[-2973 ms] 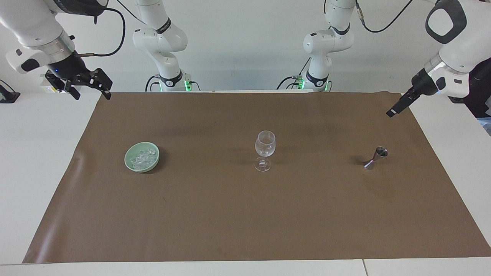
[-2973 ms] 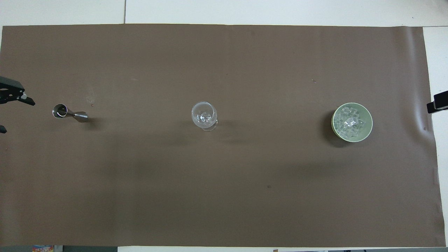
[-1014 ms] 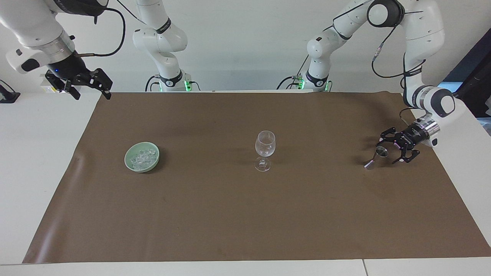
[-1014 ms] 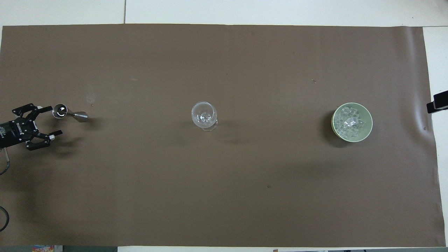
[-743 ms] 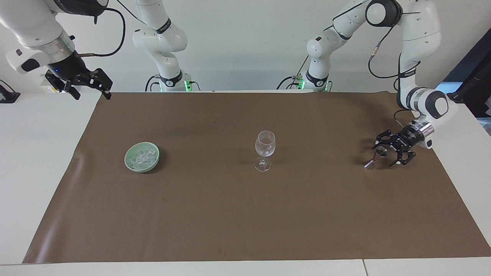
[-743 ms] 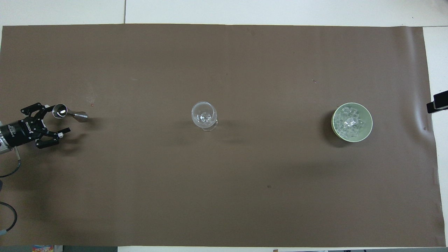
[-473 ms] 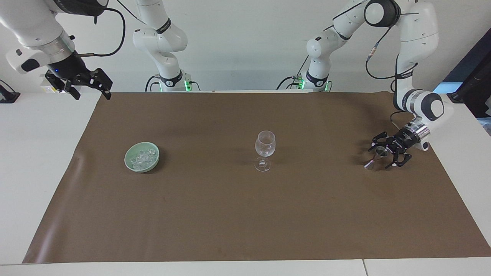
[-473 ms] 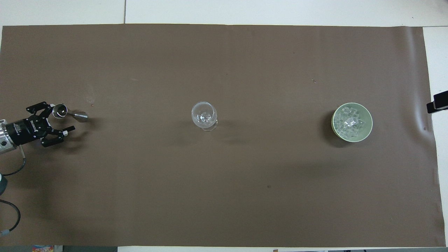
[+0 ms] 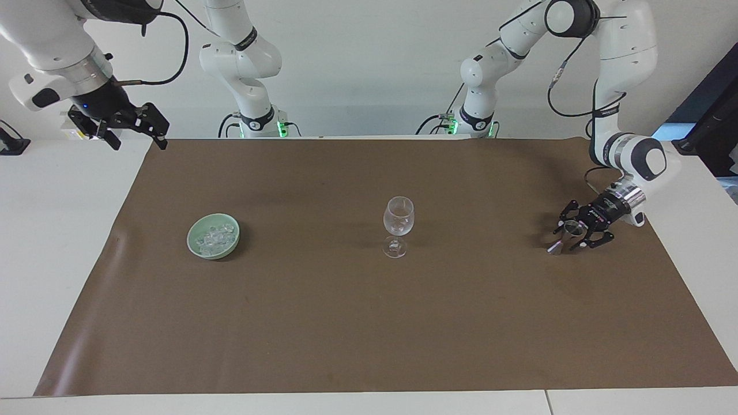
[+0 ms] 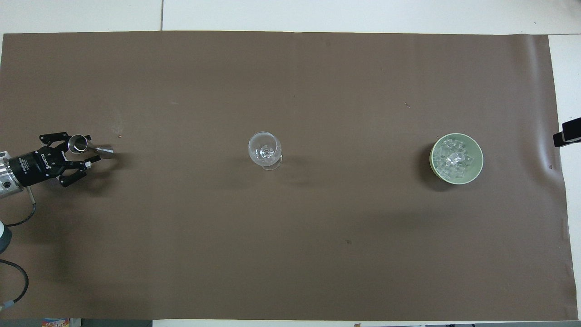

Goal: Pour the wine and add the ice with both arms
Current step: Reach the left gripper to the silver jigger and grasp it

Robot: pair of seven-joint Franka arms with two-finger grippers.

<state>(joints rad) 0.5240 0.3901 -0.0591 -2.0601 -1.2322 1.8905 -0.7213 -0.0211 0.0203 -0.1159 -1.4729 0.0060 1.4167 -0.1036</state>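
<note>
The ice [image 9: 213,237] lies as a heap of small clear cubes in a pale green bowl [image 9: 198,249], which stands on the brown mat [image 9: 369,323] toward the right arm's end of the table, well apart from the wine glass [image 9: 398,225]. The wine glass stands upright at the middle of the mat and looks empty, though its clear walls make that hard to judge. At about the same distance from the robots, well apart from the glass toward the left arm's end, stands a small steel jigger [image 9: 566,235], upright on its lower cone, its open upper cup showing as a bright ring in the overhead view [image 10: 78,144].

The left gripper [image 9: 574,231] is low over the mat with its fingers spread, one on each side of the jigger's upper cup; whether a finger touches the metal cannot be told. A line of white lettering runs along the gripper's black body [image 10: 40,160], too small to read.

Half a second ago the same gripper was a little farther out toward the mat's edge, with the jigger only at its fingertips; three seconds ago it hung high near the middle of the mat's short edge. Bowl, glass and jigger stand where they stood.

The right gripper [image 9: 134,131] waits, raised near the middle of the mat's short edge on the bowl's end, well apart from the bowl, fingers spread and holding nothing.
</note>
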